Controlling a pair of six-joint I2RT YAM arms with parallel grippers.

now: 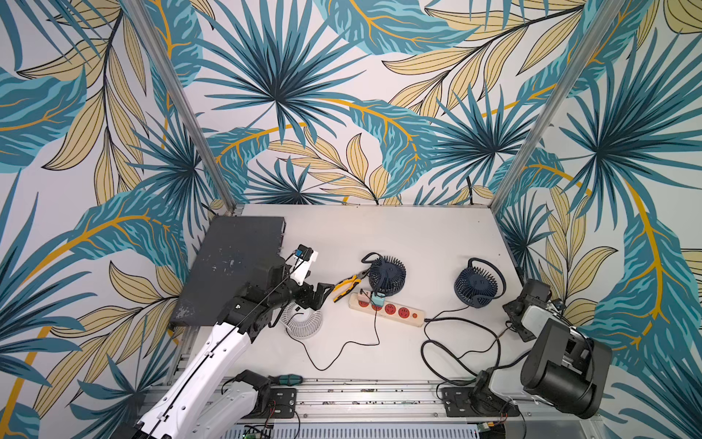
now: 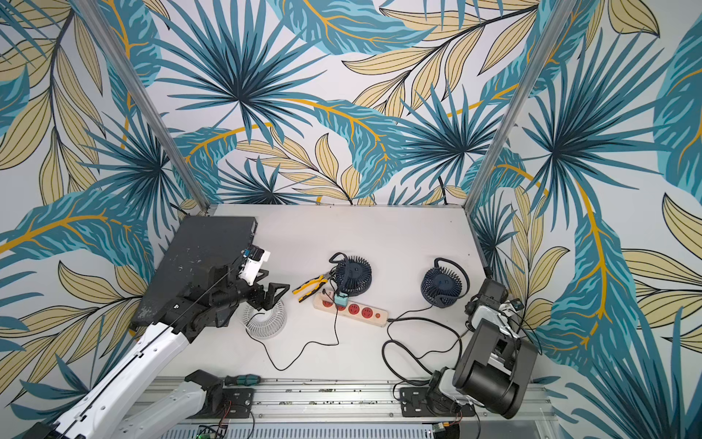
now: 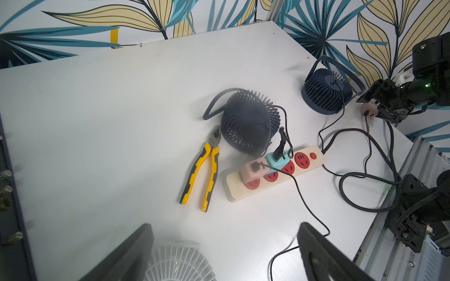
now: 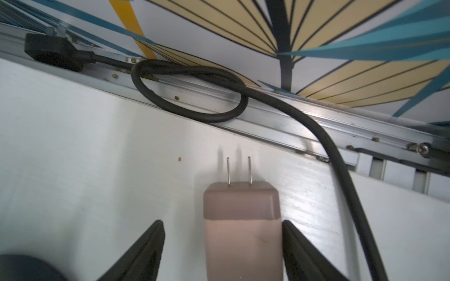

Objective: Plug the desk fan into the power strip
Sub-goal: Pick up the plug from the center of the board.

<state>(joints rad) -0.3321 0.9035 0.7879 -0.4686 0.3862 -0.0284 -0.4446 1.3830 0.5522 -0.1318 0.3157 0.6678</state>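
Right gripper (image 4: 222,222) spread around pink plug (image 4: 241,231) at right edge of table (image 1: 342,235): one finger (image 4: 299,243) touching, other apart; plug lifted or resting, unclear. Power strip (image 1: 385,309) mid-table, well apart. Left gripper (image 3: 224,225) spread wide above white fan (image 3: 177,262).

Power strip (image 3: 235,191): long cream bar, laid flat on table (image 3: 121,121) at a slant. It has 4 round red sockets (image 3: 302,159) in a row, w/ small red switch (image 3: 313,156) & black cord (image 4: 325,137) at its right end. The two sockets farthest from the switch are taken by a pink plug block (image 3: 253,171) & a teal plug block (image 3: 276,159); the other two are free.

Desk fan (image 1: 476,287): navy, round ribbed grille, loop stand, set near the strip's switch end, apart from it, farther back.

A second pink block (image 4: 241,228) w/ 2 bare prongs is seen well right of the strip.
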